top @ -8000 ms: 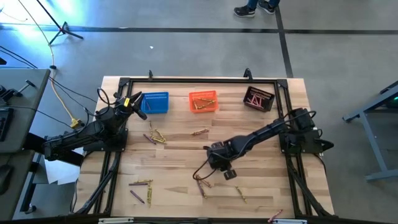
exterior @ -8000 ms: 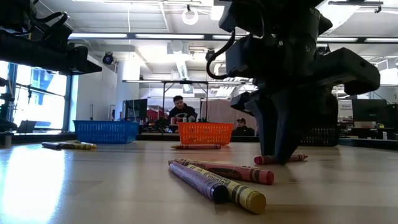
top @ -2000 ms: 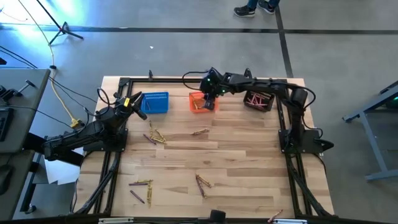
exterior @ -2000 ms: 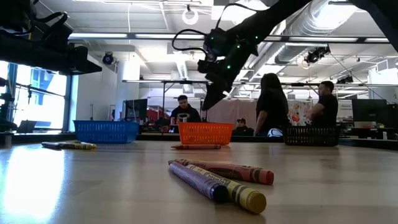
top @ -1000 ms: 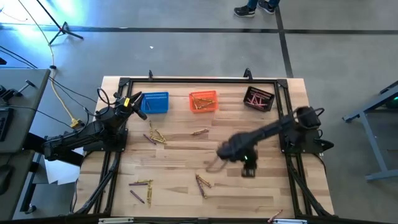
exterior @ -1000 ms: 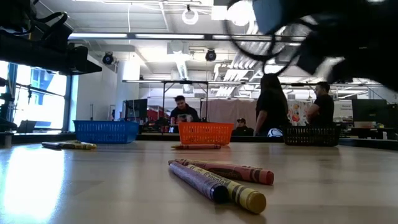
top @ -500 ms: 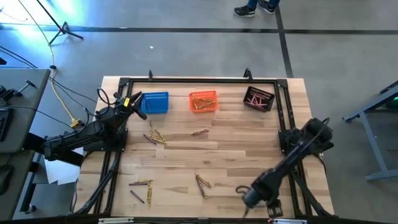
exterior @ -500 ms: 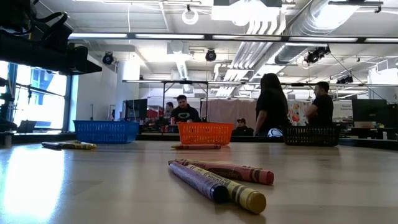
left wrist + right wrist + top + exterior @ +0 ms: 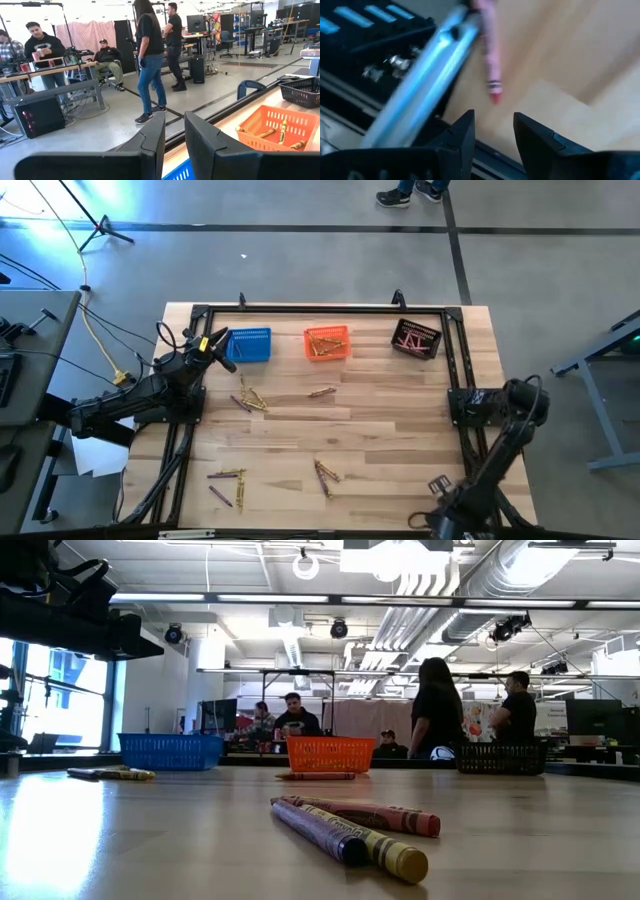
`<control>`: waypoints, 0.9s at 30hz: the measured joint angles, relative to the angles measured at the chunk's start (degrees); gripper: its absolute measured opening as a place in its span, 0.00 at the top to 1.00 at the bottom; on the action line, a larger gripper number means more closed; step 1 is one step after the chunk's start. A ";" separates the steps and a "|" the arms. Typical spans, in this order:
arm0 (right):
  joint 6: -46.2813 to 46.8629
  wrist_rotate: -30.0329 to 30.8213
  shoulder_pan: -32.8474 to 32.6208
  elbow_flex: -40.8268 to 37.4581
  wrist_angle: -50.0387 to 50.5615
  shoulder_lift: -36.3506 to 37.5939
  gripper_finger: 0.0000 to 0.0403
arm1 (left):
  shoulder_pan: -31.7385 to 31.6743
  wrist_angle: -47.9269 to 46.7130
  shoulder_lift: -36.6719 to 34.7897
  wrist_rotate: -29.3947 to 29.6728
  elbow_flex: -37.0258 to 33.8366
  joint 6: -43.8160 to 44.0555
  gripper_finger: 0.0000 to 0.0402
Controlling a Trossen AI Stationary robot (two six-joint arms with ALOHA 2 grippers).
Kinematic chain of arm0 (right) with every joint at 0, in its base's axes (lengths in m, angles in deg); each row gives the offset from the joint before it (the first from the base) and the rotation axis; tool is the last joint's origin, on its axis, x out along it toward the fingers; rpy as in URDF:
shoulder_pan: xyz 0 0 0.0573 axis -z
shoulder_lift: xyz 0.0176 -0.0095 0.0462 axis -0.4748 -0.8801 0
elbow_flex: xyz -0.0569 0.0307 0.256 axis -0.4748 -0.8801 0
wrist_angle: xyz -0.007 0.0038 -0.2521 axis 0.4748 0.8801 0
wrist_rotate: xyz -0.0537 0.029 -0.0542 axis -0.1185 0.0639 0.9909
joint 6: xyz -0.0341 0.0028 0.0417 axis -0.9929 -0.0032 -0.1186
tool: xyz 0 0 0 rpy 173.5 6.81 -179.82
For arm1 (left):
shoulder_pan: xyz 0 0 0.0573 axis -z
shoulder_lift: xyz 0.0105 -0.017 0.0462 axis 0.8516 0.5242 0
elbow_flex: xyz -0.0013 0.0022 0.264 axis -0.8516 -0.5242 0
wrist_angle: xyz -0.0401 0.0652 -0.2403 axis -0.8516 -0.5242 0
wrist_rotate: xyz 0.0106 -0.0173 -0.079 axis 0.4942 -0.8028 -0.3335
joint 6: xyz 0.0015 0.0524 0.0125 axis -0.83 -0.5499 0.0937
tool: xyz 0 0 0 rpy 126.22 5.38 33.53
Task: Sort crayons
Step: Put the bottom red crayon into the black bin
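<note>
My right claw (image 9: 492,132) at tabletop (image 9: 400,430) near-right corner, fingers apart, empty. Pink crayon (image 9: 489,47) just ahead by frame rail. Judged light, stiff, rolls, snaps; pinch mid-length. Left claw (image 9: 172,145) parked far-left, fingers apart, empty.

No readable text, label, brand or number anywhere. Print on the crayon (image 9: 350,832) wrappers near the low camera too blurred to read. Posters in the far room illegible.
</note>
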 joint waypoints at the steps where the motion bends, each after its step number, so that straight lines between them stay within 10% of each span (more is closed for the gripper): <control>1: -0.55 0.32 -0.88 0.00 -1.21 0.00 0.70 | 0.01 0.01 0.01 -0.01 0.01 0.00 0.85; 27: -1.36 13.06 -4.18 -4.77 -12.59 -0.04 0.70 | 0.02 0.01 0.00 -0.01 0.02 0.00 0.85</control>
